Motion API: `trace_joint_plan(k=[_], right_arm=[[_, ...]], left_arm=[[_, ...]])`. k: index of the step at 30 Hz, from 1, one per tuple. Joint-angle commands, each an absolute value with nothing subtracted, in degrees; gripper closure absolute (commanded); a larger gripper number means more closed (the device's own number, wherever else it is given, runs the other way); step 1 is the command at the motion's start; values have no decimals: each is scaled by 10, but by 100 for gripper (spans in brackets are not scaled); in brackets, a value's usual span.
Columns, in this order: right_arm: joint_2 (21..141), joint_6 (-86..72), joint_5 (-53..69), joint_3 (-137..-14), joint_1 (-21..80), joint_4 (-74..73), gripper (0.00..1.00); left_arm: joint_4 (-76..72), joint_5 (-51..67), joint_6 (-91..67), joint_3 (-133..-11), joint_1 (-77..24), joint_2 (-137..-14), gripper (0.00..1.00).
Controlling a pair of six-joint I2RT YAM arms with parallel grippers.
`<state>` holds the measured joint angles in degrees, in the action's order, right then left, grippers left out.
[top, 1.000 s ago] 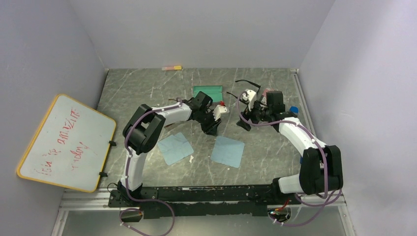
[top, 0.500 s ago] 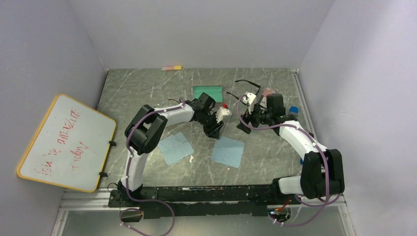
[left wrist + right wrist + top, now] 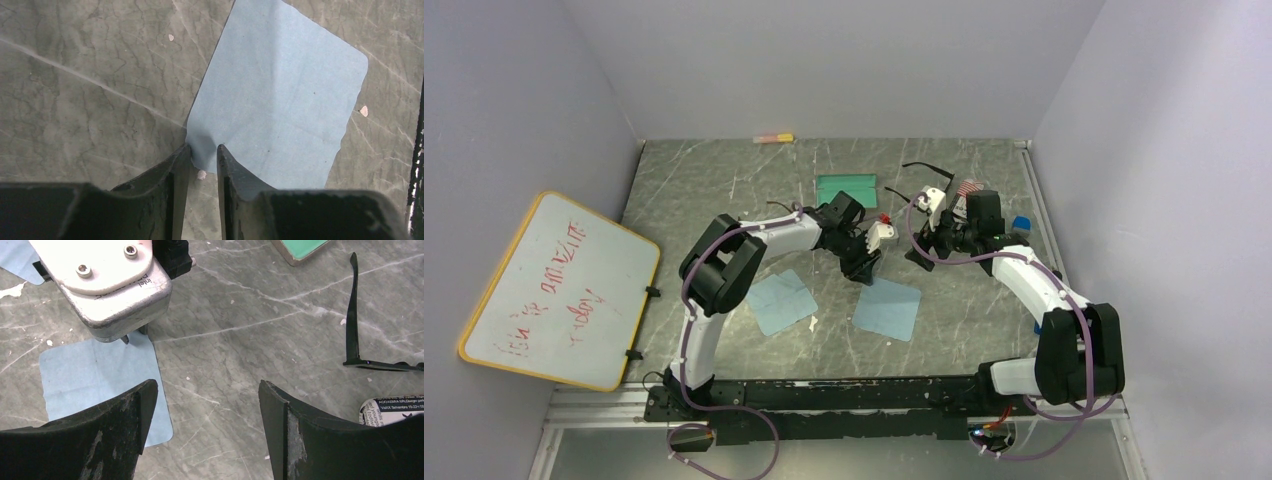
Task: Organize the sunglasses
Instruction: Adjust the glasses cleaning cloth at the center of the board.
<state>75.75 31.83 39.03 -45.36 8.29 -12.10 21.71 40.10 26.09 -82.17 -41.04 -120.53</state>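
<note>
Currently, left tool [image 3: 202, 150] narrow, fingertips [image 3: 181, 161] touching blue cloth [image 3: 280, 100] corner, right tool [image 3: 207, 385] wide above table [image 3: 225, 340]

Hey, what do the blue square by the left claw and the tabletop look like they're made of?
Blue square: probably thin matte cloth or paper; it shows soft creases and puckers at the left claw. Tabletop: smooth grey-green marble-look stone or laminate, with pale veins; which one is unclear.

You're in a lab test cell: plain lilac walls [image 3: 824, 60] box a grey marble-patterned tabletop [image 3: 714, 180], yellow-framed whiteboard [image 3: 559, 290] at nine o'clock.
</note>
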Motion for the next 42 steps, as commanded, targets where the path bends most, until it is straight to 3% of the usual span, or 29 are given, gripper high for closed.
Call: trace_joint_plan(k=[1,11,25,34,42], right_arm=[[745,319,395,-454,82,-93,22],[754,324,396,-454,82,-95,22],[783,324,417,-479,82,-97,22],[907,276,473,-571,82,-103,23],[989,191,477,-621,94,-63,28]], left_arm=[[231,377,266,-798,-417,-1218,70],[183,337,232,-783,-416,-1206,95],[38,227,132,-689,-390,-1116,95],[20,150,101,-700,-359,-1146,95],[30,183,118,-698,-346,-1144,95]])
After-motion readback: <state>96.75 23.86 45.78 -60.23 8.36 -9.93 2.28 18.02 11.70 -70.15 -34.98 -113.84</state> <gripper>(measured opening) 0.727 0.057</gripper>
